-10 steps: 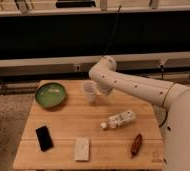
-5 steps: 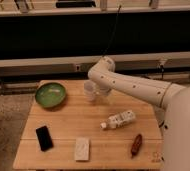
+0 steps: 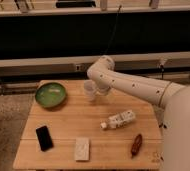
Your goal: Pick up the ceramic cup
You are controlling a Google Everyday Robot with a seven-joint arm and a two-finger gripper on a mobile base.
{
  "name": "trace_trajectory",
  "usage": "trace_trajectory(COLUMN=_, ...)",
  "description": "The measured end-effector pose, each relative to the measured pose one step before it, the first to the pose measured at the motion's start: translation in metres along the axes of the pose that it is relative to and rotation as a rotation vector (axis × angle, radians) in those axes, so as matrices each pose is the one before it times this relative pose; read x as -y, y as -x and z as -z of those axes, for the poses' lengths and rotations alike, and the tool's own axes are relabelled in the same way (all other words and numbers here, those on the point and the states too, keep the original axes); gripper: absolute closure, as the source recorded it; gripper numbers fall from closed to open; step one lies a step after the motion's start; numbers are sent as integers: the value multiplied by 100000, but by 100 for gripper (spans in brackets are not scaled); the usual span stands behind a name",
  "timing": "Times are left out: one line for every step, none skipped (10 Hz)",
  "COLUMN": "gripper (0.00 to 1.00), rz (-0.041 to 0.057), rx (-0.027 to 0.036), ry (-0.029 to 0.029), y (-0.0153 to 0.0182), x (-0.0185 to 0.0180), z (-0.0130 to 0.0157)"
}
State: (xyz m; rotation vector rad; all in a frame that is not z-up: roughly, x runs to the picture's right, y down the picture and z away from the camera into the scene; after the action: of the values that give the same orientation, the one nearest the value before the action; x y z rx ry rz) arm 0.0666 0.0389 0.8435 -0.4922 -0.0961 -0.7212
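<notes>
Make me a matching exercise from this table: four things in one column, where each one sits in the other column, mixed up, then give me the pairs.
Things
1. green bowl
2. ceramic cup
3. white bottle
4. black phone

Places
A. lying on its side, right of the middle of the table
B. towards the near left corner
C. at the far left
D. middle of the far side, right at the gripper

Pairs: 1-C, 2-D, 3-A, 4-B
</notes>
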Motion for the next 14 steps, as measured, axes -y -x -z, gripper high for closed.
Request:
trace_trajectory(gripper=20, rz=244, rx=-62, ry=-72, y=-42, x=111, z=146)
trace_trajectory(gripper=20, rz=274, rx=32, ry=59, y=6, x=74, z=26)
trace_trajectory(gripper=20, rz=583, rx=45, ry=-150, y=64, x=276, z=110)
trace_trajectory(gripper=20, rz=221, rx=15, ry=2, y=7, x=98, z=47)
trace_trajectory(gripper=20, rz=106, rx=73, ry=4, y=-6, x=36, z=37)
trace_trajectory(gripper=20, rz=-13, rx=86, ry=28, y=-55, x=14, z=14)
trace_trajectory(gripper=20, rz=323, rx=135, ry=61, y=6, x=85, z=33)
trace_trajectory(gripper=20, rz=362, rx=128, ry=-12, y=62, x=165, z=81)
trace_trajectory(gripper=20, rz=314, rx=54, ry=-13, y=56, x=157, z=63)
trace_trajectory(gripper=20, rz=453, rx=187, ry=-84, y=104, x=231, z=82)
trace_trajectory(gripper=20, rz=54, rx=76, ry=20, y=-51, x=36, z=9)
trace_trajectory(gripper=20, rz=-10, rx=142, ry=72, y=-32, x=-7, z=-49)
trace_trajectory(gripper=20, rz=372, rx=232, ry=-51, y=107, x=232, z=-9)
trace_trajectory(gripper=20, rz=302, rx=151, ry=14, y=116, x=178, z=-4)
